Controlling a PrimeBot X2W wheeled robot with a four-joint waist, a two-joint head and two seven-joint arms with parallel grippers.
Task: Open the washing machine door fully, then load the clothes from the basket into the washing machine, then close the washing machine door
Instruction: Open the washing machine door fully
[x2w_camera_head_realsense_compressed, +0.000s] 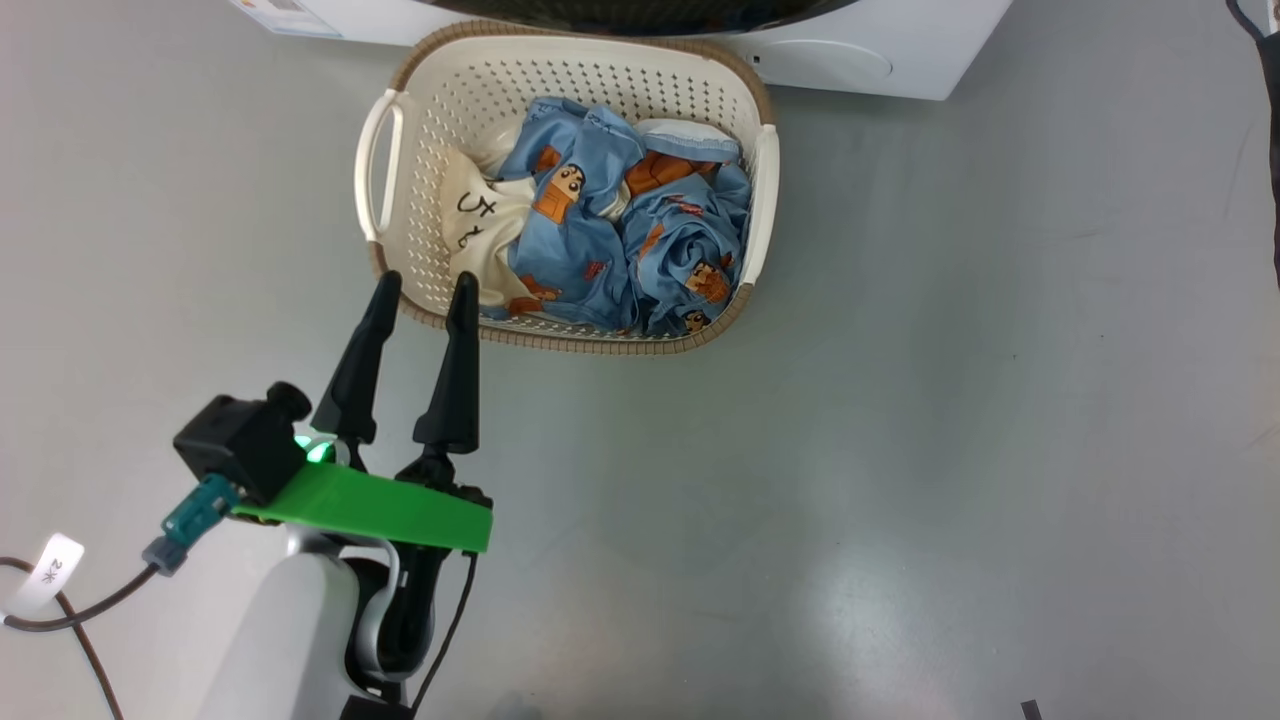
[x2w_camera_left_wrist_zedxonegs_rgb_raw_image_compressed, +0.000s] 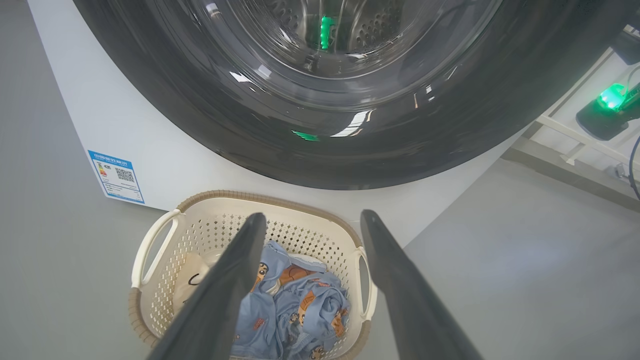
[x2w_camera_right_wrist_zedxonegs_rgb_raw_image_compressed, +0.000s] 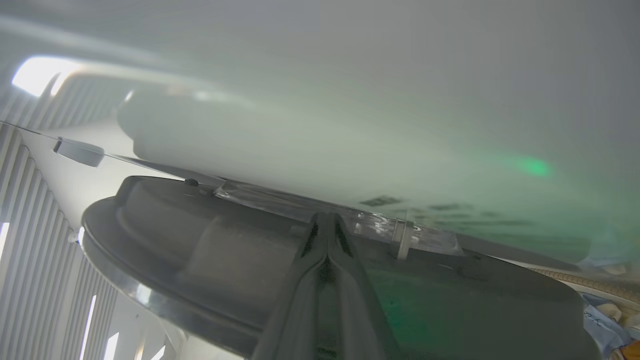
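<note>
The left pincer stands wide open and empty, its tips over the 7 o'clock rim of the basket. The right pincer is pressed closed at the edge of the washing machine door; contact is unclear. Bare floor spreads from 3 to 6 o'clock. The basket, with the clothes inside, lies lengthwise 9-to-3 at 12 o'clock, just before the washing machine.

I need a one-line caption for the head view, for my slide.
Open left gripper hovers by the near rim of the basket of clothes before the washing machine.
</note>
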